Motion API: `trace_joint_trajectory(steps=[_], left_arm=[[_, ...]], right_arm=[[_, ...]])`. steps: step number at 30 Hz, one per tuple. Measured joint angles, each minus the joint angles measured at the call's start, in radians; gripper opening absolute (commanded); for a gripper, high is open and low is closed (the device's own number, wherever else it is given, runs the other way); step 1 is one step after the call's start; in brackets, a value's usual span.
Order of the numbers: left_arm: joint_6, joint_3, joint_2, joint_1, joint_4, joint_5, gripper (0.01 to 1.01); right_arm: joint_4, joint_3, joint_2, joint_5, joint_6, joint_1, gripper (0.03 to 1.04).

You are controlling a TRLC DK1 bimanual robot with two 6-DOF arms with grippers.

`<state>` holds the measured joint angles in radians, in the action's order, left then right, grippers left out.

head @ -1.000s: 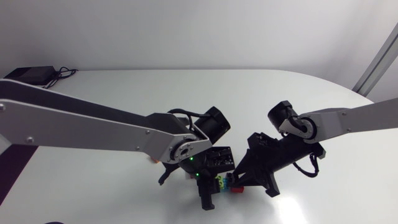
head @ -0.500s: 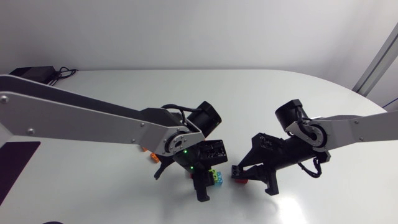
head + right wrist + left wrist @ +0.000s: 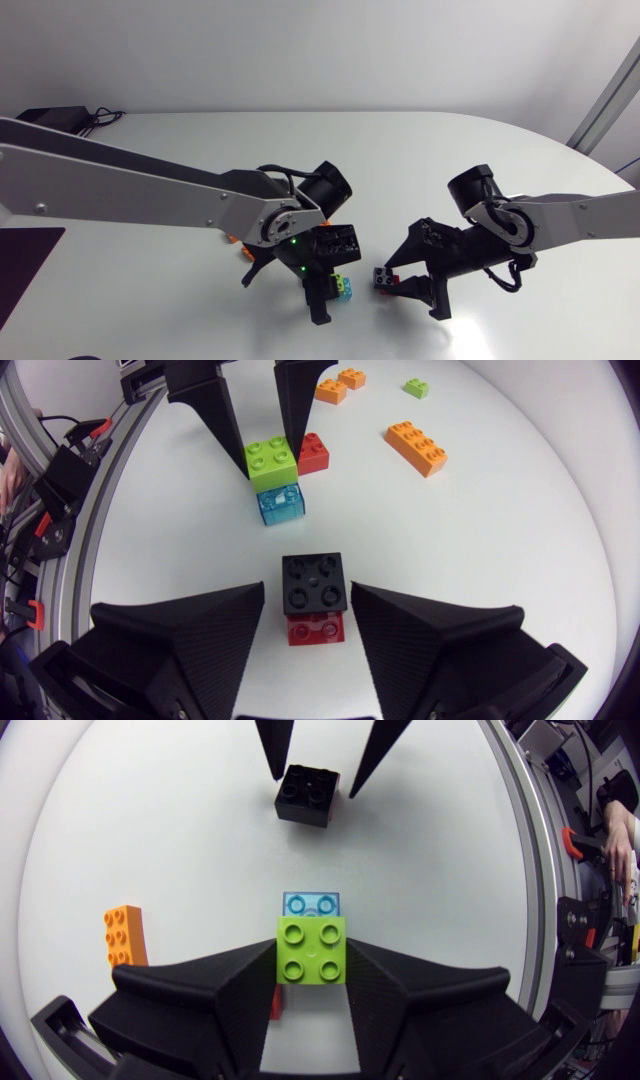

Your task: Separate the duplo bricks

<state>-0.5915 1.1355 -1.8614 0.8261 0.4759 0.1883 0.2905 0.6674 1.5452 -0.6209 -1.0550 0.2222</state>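
My left gripper (image 3: 311, 958) is shut on a green brick (image 3: 311, 950), with a clear blue brick (image 3: 311, 905) stuck to its far end. In the head view this pair (image 3: 346, 285) sits at the left gripper's (image 3: 328, 297) tip. A black brick (image 3: 314, 582) joined to a red brick (image 3: 316, 628) lies between the fingers of my right gripper (image 3: 308, 595), which is open with small gaps on both sides. The black brick (image 3: 383, 278) is a short way right of the green pair. The two grippers face each other, tips apart.
Behind the left gripper lie a red brick (image 3: 312, 453), a long orange brick (image 3: 415, 448), two small orange bricks (image 3: 328, 390) and a small green brick (image 3: 417, 388). Two orange bricks show beside the left arm.
The joined stack has come apart: the left gripper kept the green and blue bricks, while the right drew the black and red bricks rightward and opened its fingers.
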Motion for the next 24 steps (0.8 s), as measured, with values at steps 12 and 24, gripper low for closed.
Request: trace_joint_trajectory(steps=[12,24], left_arm=[[-0.029,0.034,0.129,-0.014,0.044,0.09,0.361],[-0.029,0.035,0.19,-0.015,0.06,0.211,0.362]], right_arm=[[0.146,0.034,-0.108,-0.179,0.016,-0.006,0.95],[0.237,0.105,-0.108,-0.313,0.019,-0.039,0.9]])
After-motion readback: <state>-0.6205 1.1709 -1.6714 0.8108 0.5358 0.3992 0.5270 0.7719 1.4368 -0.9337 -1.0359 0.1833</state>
